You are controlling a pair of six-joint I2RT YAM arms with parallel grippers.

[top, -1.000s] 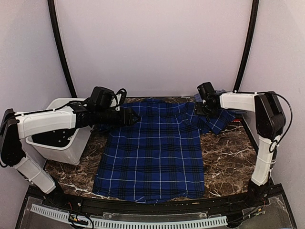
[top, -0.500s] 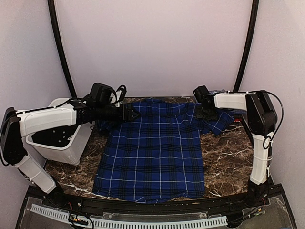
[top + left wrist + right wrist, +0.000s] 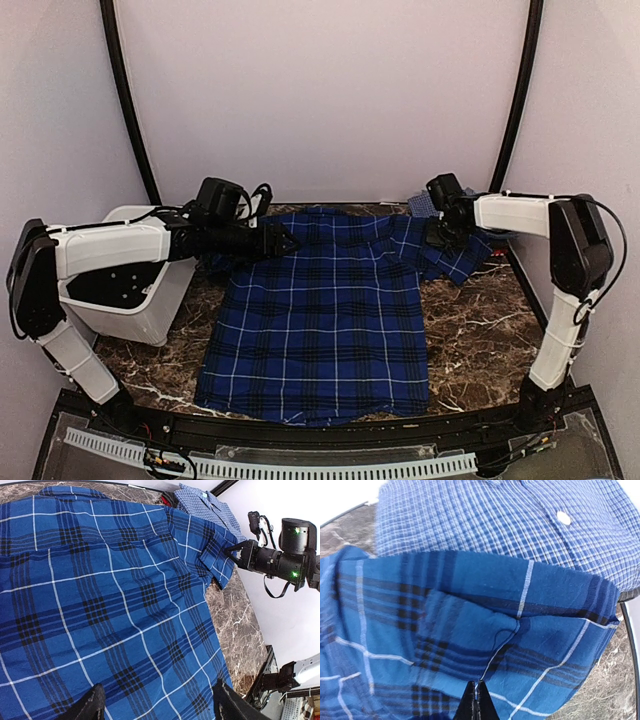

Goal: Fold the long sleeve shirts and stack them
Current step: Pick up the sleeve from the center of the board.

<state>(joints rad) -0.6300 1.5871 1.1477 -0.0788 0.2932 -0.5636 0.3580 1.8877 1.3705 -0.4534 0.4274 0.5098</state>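
Observation:
A large deep-blue plaid shirt lies spread flat on the marble table, collar toward the back wall. Its right sleeve is folded up at the back right. My right gripper is shut above that sleeve, holding nothing. My left gripper hovers open over the shirt's left shoulder, its fingers spread wide above the cloth and holding nothing. A lighter blue fine-check shirt lies behind the sleeve at the back right corner. A sliver of red cloth shows beside it.
A white bin stands at the table's left edge under my left arm. Bare marble shows to the right of the plaid shirt. Walls close the back and both sides.
My right gripper has gone from open to shut above the plaid shirt's sleeve, holding nothing, and its arm shifted slightly right. The left arm has barely moved and stays open.

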